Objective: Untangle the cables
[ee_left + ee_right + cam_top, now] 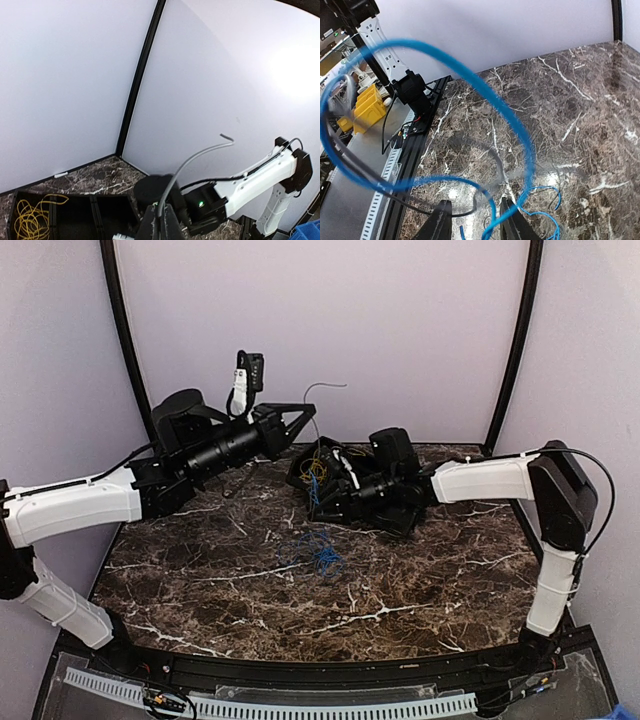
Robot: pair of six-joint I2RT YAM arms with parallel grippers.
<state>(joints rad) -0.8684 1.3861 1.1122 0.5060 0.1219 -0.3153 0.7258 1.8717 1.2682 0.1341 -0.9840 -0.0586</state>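
The left gripper (162, 227) is clamped on a grey wire (200, 155) and holds it high above the surface (420, 580). The right gripper (476, 220) stands partly apart with a strand of the blue cable (322, 555) running between its fingers, not pinched. Most of the blue cable lies piled mid-surface, and the yellow cable (25, 220) sits in the black tray (100, 210). The right gripper should close on one blue strand only, clear of the grey wire, then draw it away slowly, watching for snagged loops.
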